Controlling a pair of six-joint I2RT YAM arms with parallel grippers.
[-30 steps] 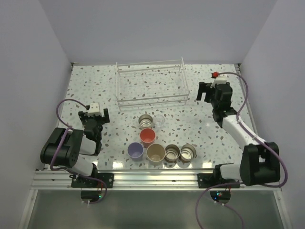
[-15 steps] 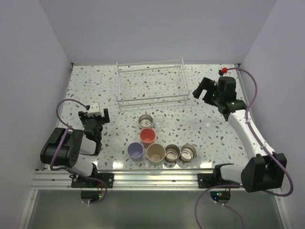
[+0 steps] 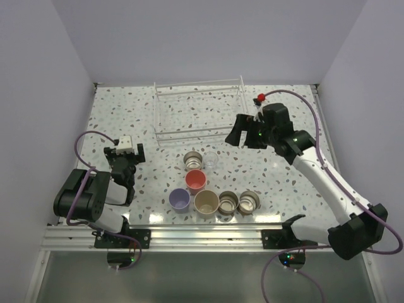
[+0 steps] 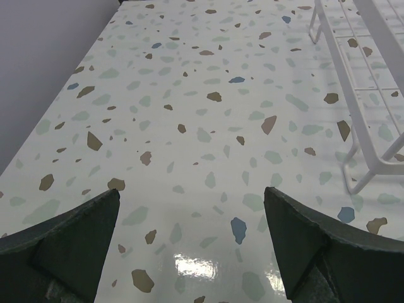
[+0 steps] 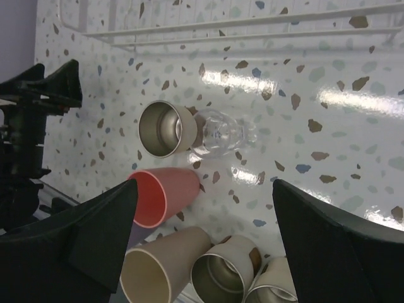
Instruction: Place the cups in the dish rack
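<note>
My right gripper (image 3: 245, 136) spread wide, empty, off the dish rack (image 3: 199, 132) near-right corner, cups (image 3: 196, 180) clustered below, left gripper (image 4: 191, 192) gaping over open table (image 4: 189, 95)

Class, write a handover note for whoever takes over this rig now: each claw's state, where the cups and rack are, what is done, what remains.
Left claw: open, empty, over the table near its base.
Right claw: open, empty, hovers by the near right corner of the dish rack.
Cups: all seven on the table, openings up: steel cup beside clear cup; coral-red cup nearer; front row lavender cup, beige cup, second steel cup, third steel cup.
Done: nothing; rack holds no cup.
Left: load all seven.
</note>
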